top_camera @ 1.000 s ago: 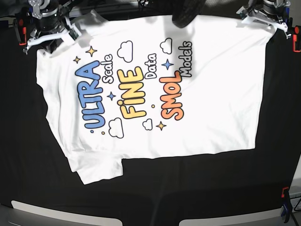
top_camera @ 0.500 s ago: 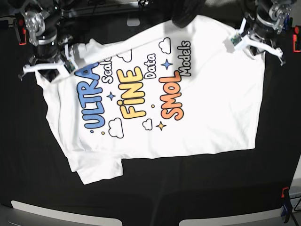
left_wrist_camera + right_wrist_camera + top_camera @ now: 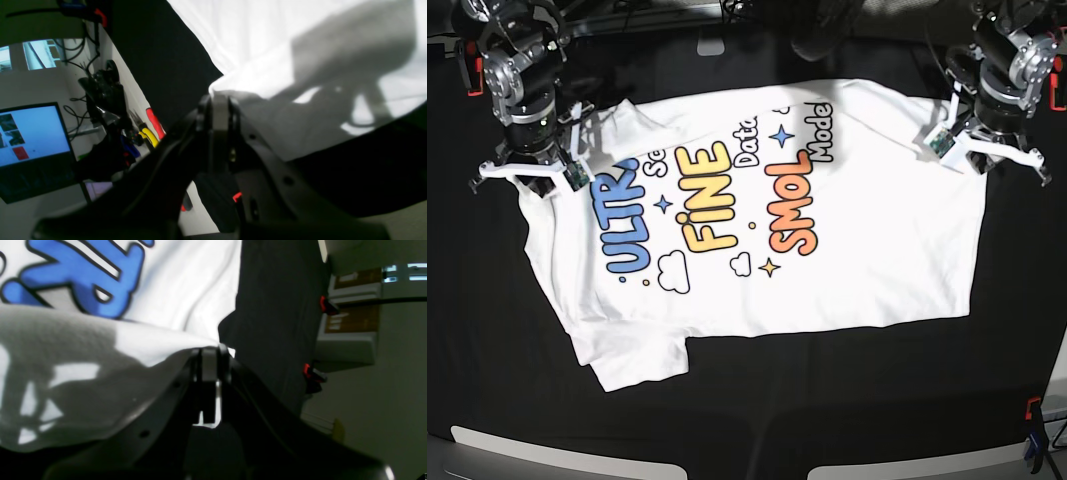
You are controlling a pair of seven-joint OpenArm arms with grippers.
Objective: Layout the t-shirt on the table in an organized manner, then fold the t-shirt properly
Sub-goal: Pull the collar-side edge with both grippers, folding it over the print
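Note:
The white t-shirt (image 3: 827, 260) lies print-up on the black-draped table (image 3: 827, 400), its far edge lifted and turned over towards the front so the tops of the letters are covered. My left gripper (image 3: 982, 160) is at the right end of that edge, and in the left wrist view it (image 3: 218, 98) is shut on the white cloth (image 3: 300, 66). My right gripper (image 3: 527, 178) holds the left end beside the blue "ULTRA". In the right wrist view this gripper (image 3: 208, 351) is shut on the cloth (image 3: 150, 340).
Red clamps (image 3: 472, 75) (image 3: 1057, 92) (image 3: 1032, 410) grip the table edges. A dark rounded object (image 3: 827, 25) sits at the far edge. Off the table in the left wrist view are a lit monitor (image 3: 30, 133) and hand tools (image 3: 148, 131).
Both grippers have come from the far edge towards the front with the shirt's far edge in them. The cloth has folded over the upper part of the print.

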